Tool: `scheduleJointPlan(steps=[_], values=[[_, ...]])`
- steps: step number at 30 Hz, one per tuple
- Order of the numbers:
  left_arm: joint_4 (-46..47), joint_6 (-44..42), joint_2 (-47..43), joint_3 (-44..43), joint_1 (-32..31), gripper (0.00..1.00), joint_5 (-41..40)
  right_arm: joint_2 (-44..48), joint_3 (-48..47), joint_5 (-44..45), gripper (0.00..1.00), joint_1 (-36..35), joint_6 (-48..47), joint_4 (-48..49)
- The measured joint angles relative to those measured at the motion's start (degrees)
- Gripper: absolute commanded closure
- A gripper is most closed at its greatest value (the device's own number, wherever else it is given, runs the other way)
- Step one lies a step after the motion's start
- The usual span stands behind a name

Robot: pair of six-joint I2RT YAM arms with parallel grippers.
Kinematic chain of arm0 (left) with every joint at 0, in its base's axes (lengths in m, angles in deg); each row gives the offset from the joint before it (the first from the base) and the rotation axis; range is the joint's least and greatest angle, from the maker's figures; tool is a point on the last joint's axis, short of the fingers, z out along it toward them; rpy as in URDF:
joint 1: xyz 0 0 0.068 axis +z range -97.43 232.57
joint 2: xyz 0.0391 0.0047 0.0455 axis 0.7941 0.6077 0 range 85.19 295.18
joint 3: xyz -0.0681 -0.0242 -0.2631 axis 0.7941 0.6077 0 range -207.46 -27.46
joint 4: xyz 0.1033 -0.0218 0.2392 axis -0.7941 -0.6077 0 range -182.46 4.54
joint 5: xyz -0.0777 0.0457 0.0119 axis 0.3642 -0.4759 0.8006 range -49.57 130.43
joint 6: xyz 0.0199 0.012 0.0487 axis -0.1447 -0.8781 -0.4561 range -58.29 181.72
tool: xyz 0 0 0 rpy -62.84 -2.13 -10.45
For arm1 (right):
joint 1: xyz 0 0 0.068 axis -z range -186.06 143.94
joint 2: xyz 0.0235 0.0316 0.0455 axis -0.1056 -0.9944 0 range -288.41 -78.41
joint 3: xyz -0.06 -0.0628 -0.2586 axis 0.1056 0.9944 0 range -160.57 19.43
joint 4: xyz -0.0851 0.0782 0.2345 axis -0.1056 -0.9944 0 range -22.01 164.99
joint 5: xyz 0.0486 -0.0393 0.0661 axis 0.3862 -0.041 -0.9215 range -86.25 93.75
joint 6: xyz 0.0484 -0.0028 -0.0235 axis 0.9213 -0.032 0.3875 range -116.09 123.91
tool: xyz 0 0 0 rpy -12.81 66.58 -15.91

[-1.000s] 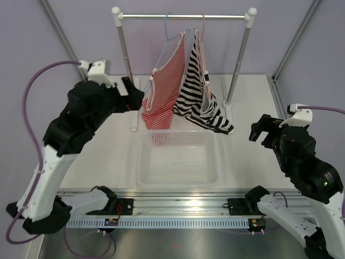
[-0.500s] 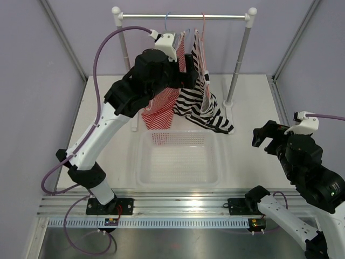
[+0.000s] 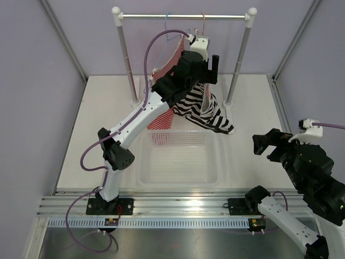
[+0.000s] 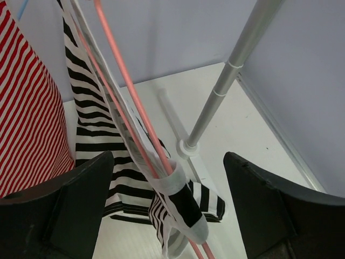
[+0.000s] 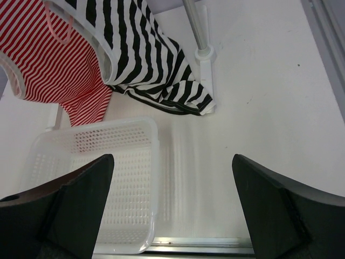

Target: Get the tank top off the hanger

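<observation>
The black-and-white striped tank top hangs from the pink-red hanger on the rail, its hem resting on the table. My left gripper is raised to the rail, right at the tank top's shoulder. In the left wrist view it is open, with the hanger's pink wire and a tank top strap between its fingers, touching neither. The tank top's body hangs to the left. My right gripper is open and empty over the table, to the right of the tank top.
A red-and-white striped top hangs on a light blue hanger to the left of the tank top. A white perforated basket sits below the rail. The rack's right post stands close to my left gripper.
My left arm has swung from the left side up and to the right, bringing its open gripper to the tank top's shoulder. My right arm has shifted slightly toward the front.
</observation>
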Motion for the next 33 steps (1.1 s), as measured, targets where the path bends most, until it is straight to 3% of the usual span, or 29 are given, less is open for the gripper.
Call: scheduleJointPlan(steps=[7, 19, 21, 22, 23, 24, 25, 30, 31, 33], values=[[2.62, -2.16, 0.61, -1.42, 0.13, 0.51, -3.21, 0.11, 0.98, -4.31, 0.01, -0.02, -0.07, -0.17], [4.22, -2.62, 4.7, -4.55, 1.31, 0.49, -2.97, 0.24, 1.46, -6.56, 0.0, -0.02, -0.48, -0.09], [4.2, -2.56, 5.62, -4.55, 1.68, 0.58, -2.97, 0.33, 1.49, -6.71, 0.01, -0.02, -0.5, -0.09], [4.15, -2.45, 6.05, -4.55, 1.86, 0.7, -2.99, 0.39, 1.49, -6.75, 0.01, -0.02, -0.55, -0.09], [4.17, -2.38, 6.45, -4.55, 2.03, 0.7, -3.02, 0.44, 1.49, -6.78, 0.0, -0.02, -0.59, -0.09], [4.17, -2.56, 6.78, -4.55, 2.14, 0.81, -2.99, 0.5, 1.49, -6.78, 0.0, -0.02, -0.7, -0.09], [4.2, -2.6, 7.06, -4.55, 2.16, 0.83, -3.02, 0.55, 1.49, -6.78, 0.01, -0.02, -0.81, -0.09], [4.7, -2.73, 7.37, -4.55, 2.58, 0.83, -2.6, 0.59, 1.49, -6.78, 0.01, -0.02, -1.29, -0.09], [5.31, -2.75, 7.37, -4.55, 2.58, 0.8, -2.43, 0.59, 1.49, -6.78, 0.01, -0.02, -1.42, -0.09], [6.01, -3.04, 7.37, -4.55, 2.58, 0.63, -2.23, 0.59, 1.49, -6.8, 0.0, -0.02, -1.68, -0.09]])
